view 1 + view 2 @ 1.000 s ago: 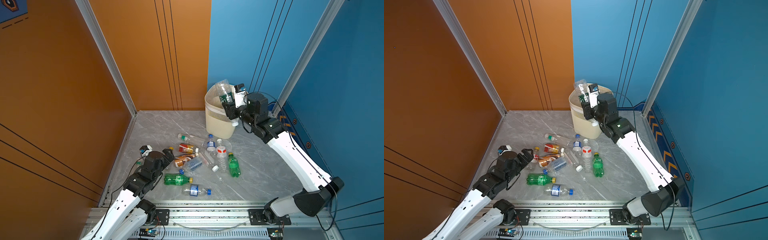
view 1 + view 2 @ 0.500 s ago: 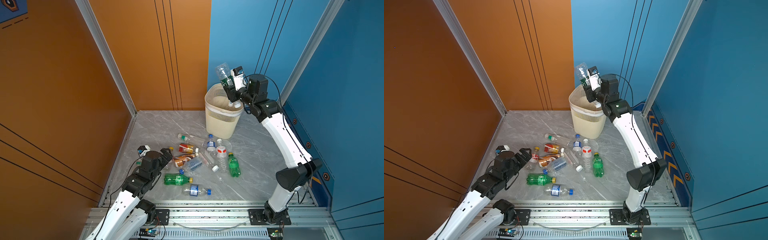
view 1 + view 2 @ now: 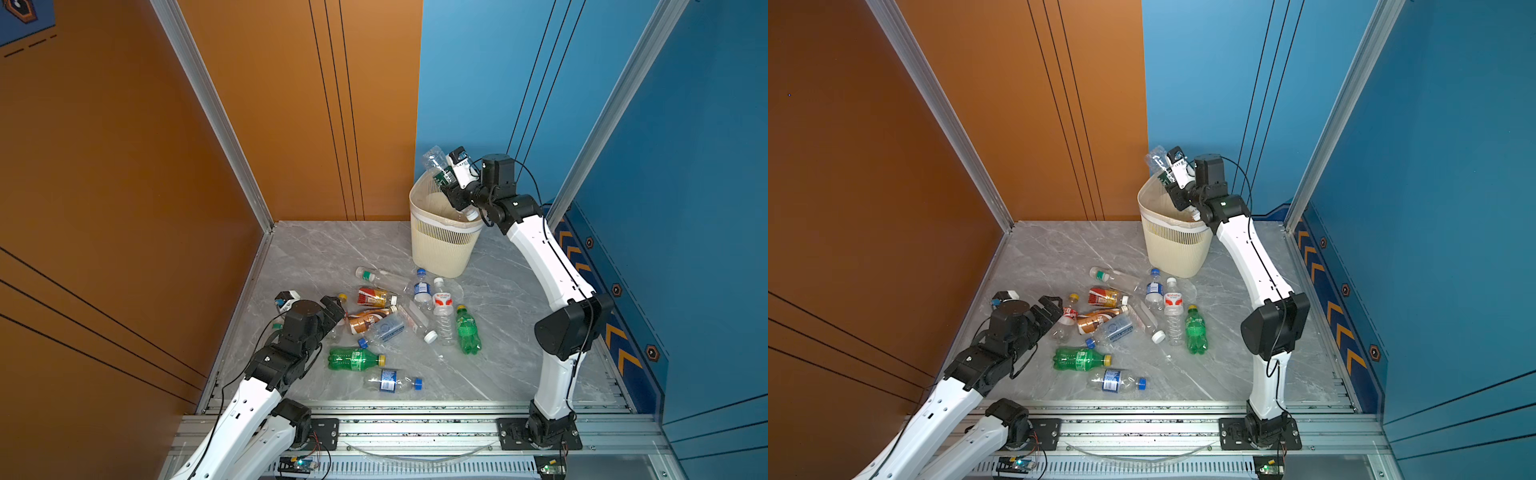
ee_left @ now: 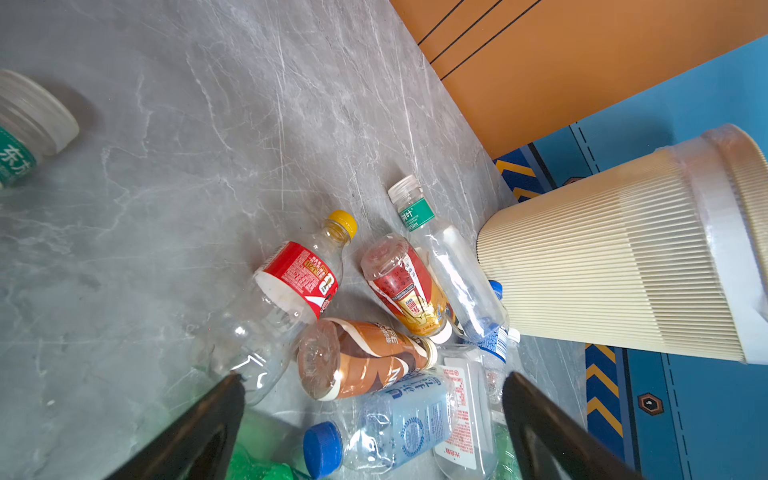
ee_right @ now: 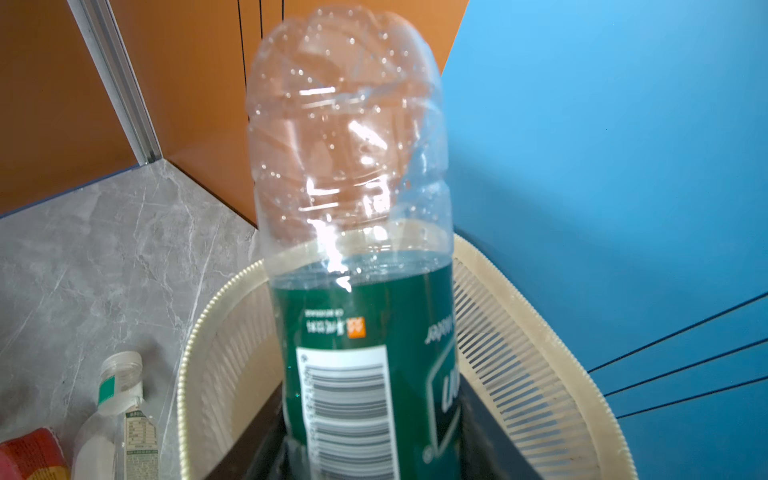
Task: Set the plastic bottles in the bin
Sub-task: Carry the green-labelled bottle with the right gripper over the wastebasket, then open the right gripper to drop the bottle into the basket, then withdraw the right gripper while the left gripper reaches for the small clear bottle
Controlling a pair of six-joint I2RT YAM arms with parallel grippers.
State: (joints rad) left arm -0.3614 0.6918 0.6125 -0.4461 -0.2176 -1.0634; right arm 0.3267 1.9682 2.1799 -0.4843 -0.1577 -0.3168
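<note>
- Nearest the front rail, a clear bottle with a blue cap lies on its side on the table. Just beyond it lies a green bottle with a yellow cap.
- The left end effector hangs low at the left edge of the pile, its jaws spread wide and holding nothing.
- In the left wrist view, the brown bottle and a pale blue-capped bottle lie in front of the gap between its fingers. A red-labelled bottle with a yellow cap lies beside one fingertip; whether they touch I cannot tell.
- The rest of the pile lies farther in: a second green bottle and several clear ones, all short of the bin.
- The bin stands upright near the back right corner, well apart from the left end effector.
- The right end effector is clamped on a clear bottle with a dark green label. It grips the labelled part, and the bottle is tilted with its base uppermost.
- That bottle hangs over the bin's mouth, above the rim, not yet inside.
</note>
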